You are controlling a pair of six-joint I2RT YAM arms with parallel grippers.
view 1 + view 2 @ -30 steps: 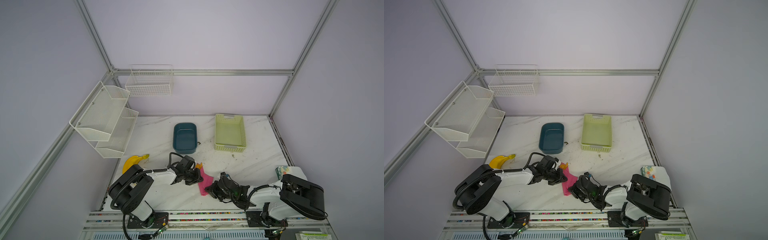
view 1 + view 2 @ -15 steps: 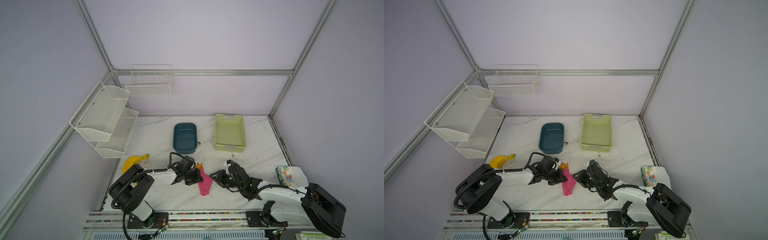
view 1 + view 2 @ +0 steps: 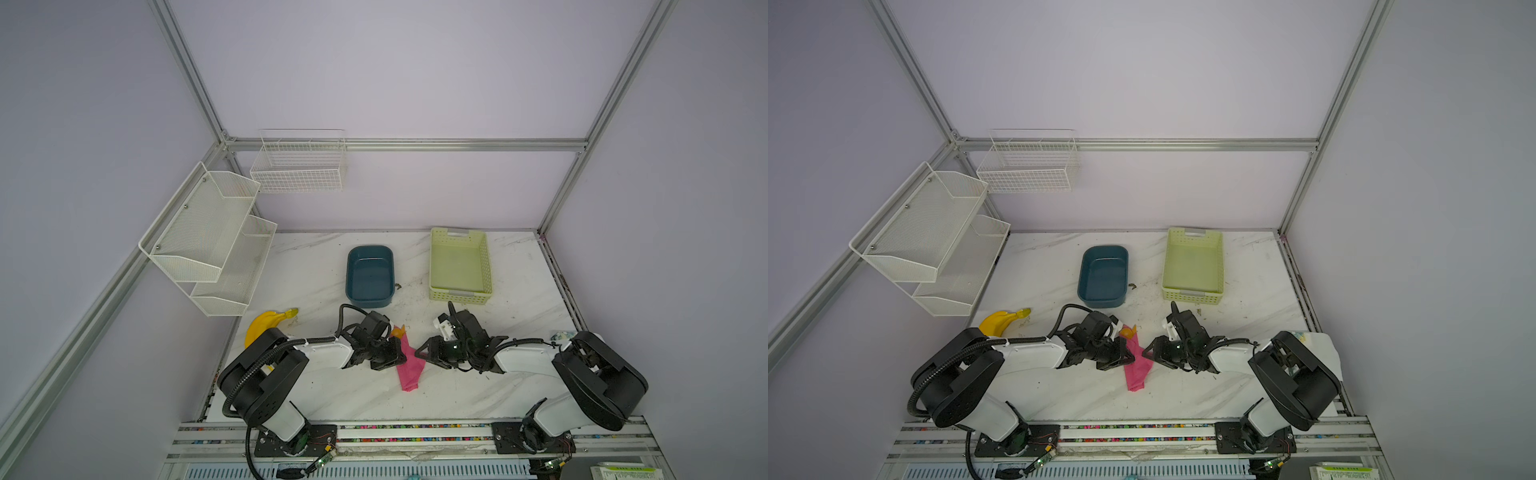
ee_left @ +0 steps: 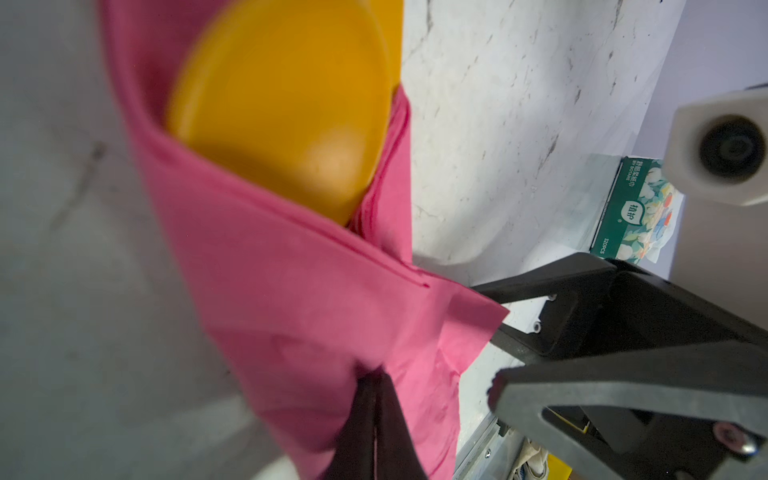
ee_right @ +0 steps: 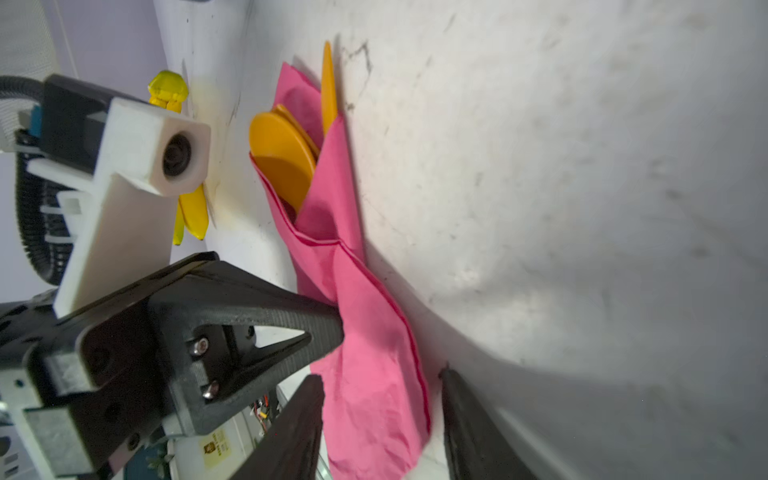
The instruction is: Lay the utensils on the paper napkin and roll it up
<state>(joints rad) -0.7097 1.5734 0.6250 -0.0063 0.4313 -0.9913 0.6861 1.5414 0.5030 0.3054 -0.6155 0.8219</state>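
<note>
The pink paper napkin [image 3: 407, 368] [image 3: 1137, 370] lies on the marble table, wrapped into a loose roll round the orange utensils [image 3: 398, 332] [image 3: 1128, 332]. A round spoon bowl [image 4: 282, 104] [image 5: 282, 162] and a slim pointed tip [image 5: 329, 83] stick out of its far end. My left gripper [image 3: 397, 357] [image 4: 374, 382] is shut, its tips pinching a fold of the napkin [image 4: 311, 291] on the roll's left side. My right gripper [image 3: 420, 353] [image 5: 380, 376] stands open just right of the roll, its fingers at the napkin's [image 5: 365, 353] loose right edge without gripping it.
A blue tub [image 3: 370, 272] and a green basket [image 3: 459, 266] stand behind the arms. A yellow banana [image 3: 266, 324] lies at the left. A green tissue packet [image 4: 631, 216] sits at the right edge. White wire racks [image 3: 208, 237] hang on the left wall.
My right gripper has opened, let go of the napkin's near end, and swung from the front round to the roll's right side. The left gripper has stayed shut in place.
</note>
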